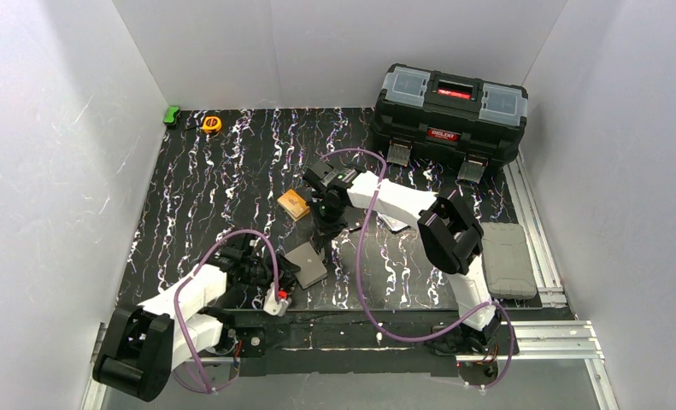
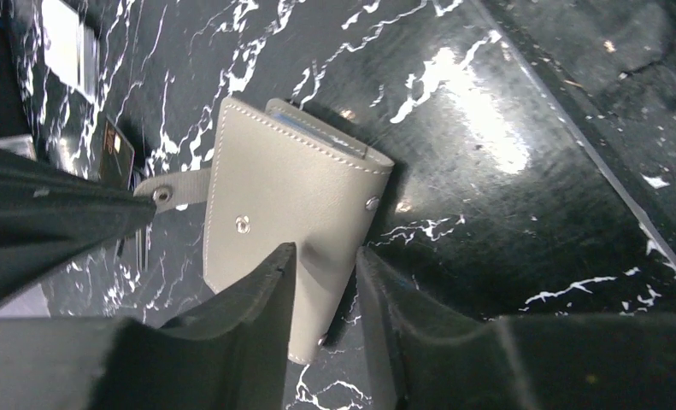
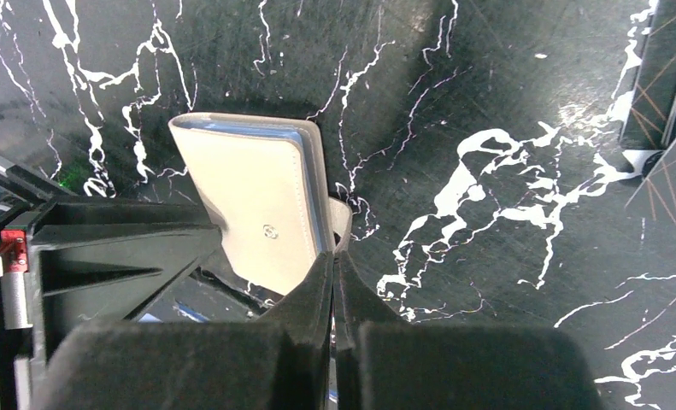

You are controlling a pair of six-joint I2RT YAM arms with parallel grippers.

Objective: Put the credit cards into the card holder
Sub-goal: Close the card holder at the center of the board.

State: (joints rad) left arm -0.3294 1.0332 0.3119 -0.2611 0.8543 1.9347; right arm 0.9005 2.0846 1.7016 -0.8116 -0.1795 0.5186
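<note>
1. Small green object (image 1: 172,114): upper left corner of the black, white-veined tabletop (image 1: 206,196) in the overhead view.
2. Round yellow tape measure (image 1: 211,124): just beside the green object, on its right.
3. Left gripper (image 2: 326,250): lower left of the overhead view. Its two black fingers straddle the near edge of the wallet listed at 5. The jaws are part-way apart, with a thin dark gap at one finger. Whether they actually pinch it cannot be told.
4. Small thick orange block (image 1: 293,203): centre of the frame, above the wallet and apart from it.
5. Taupe leather-like folding card holder (image 1: 305,265): lies below centre, folded shut, with its snap tab pulled out sideways.
6. Right gripper (image 3: 334,256): centre of the frame, its fingers pressed together on the card holder's snap tab.
7. Pale thin credit cards (image 1: 392,223): right of centre, partly hidden under the right arm, well apart from the holder.
8. Black plastic toolbox (image 1: 449,107): upper right.
9. Grey rectangular pad (image 1: 507,259): right edge.
</note>
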